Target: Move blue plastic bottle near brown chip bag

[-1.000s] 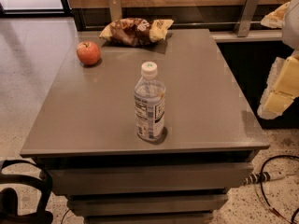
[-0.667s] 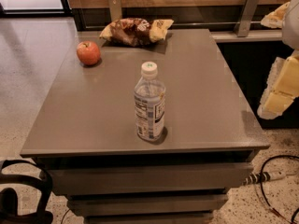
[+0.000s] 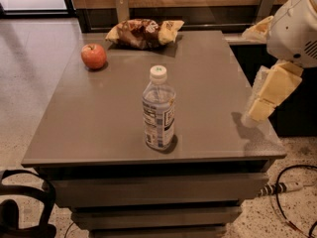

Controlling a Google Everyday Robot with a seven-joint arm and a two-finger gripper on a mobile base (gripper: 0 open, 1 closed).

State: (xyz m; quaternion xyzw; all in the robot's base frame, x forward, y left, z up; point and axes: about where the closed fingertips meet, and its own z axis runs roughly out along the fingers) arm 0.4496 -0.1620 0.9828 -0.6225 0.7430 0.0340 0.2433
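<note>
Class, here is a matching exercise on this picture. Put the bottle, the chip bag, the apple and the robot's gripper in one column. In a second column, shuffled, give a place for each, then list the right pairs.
Things:
1. blue plastic bottle
2. brown chip bag
3. apple
4. gripper

Places:
A. at the far edge of the table, near the middle
B. by the table's right edge
C. upright near the table's front edge, in the middle
D. on the table's far left part

Pairs: 1-C, 2-A, 3-D, 4-B
</note>
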